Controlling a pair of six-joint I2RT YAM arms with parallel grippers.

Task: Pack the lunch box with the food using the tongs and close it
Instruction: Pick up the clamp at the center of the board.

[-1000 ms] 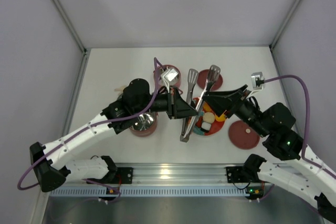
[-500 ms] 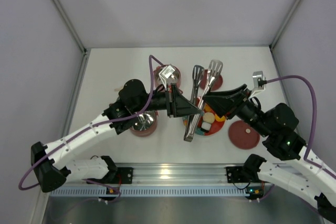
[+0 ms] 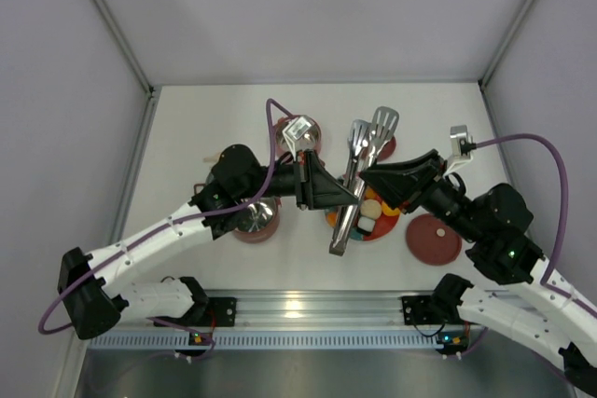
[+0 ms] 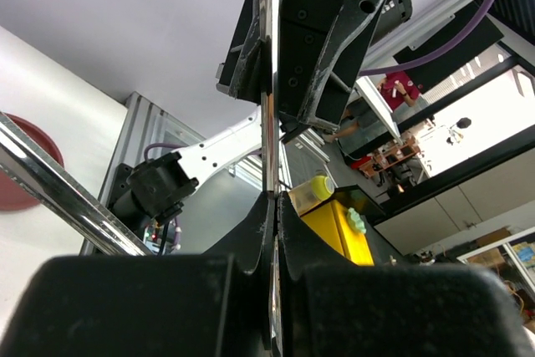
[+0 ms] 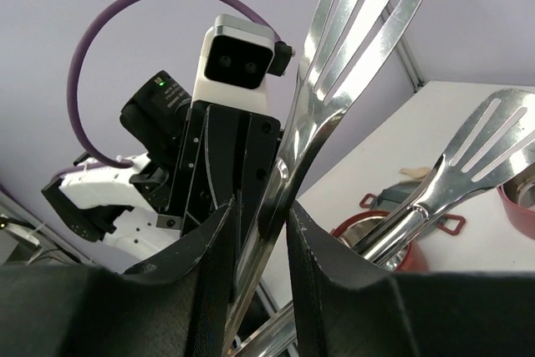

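The silvery tongs (image 3: 359, 184) hang tilted above the red plate, their slotted paddles pointing to the far side. My left gripper (image 3: 352, 197) is shut on one thin arm (image 4: 267, 135), seen edge-on between its pads. My right gripper (image 3: 366, 174) is closing round the same arm (image 5: 334, 64), which passes between its fingers. The food (image 3: 367, 219), white and orange pieces, lies on the plate below. One pink pot (image 3: 254, 223) of the lunch box sits under my left arm, another (image 3: 303, 128) behind my left wrist. A maroon lid (image 3: 434, 238) lies at the right.
The red plate (image 3: 387, 230) stands between the two arms under the tongs. A second maroon lid (image 3: 384, 148) lies behind the paddles. Grey walls close the table at left, back and right; the aluminium rail runs along the near edge.
My right gripper's fingers have narrowed onto a tong arm. The tongs have shifted slightly right and their two paddles have drawn closer. The left gripper has stayed shut.
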